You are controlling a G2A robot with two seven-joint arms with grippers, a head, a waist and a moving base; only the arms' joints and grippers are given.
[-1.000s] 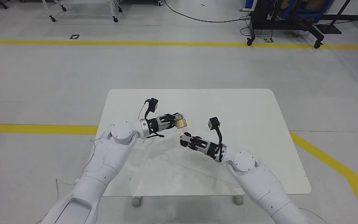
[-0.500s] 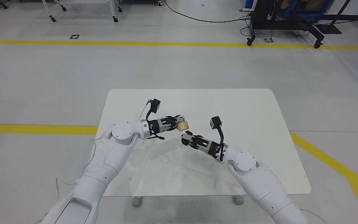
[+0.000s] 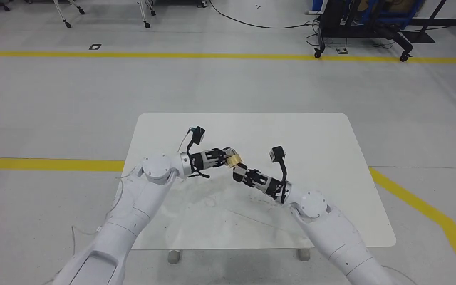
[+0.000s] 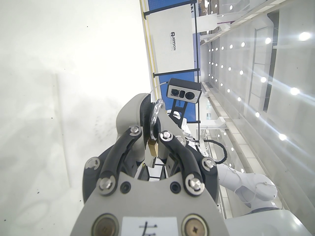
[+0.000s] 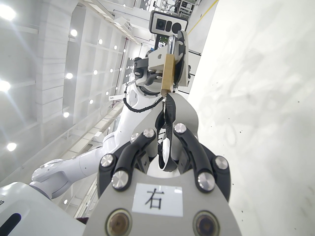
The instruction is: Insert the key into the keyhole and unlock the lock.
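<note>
Starting with the top view, the left gripper (image 3: 227, 158) grasps the lock (image 3: 234, 159) above the table (image 3: 342, 142), meeting the right gripper (image 3: 241, 171); the left wrist view shows the shackle (image 4: 156, 109) apparently closed; in the right wrist view the right gripper is clenched, I judge on the hidden key, at the lock's bottom, so full insertion and turning remain.

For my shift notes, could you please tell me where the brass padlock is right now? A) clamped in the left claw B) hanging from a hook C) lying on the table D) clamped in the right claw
A: the padlock sits between the fingers of the left claw, while the right claw is just at its bottom end.
</note>
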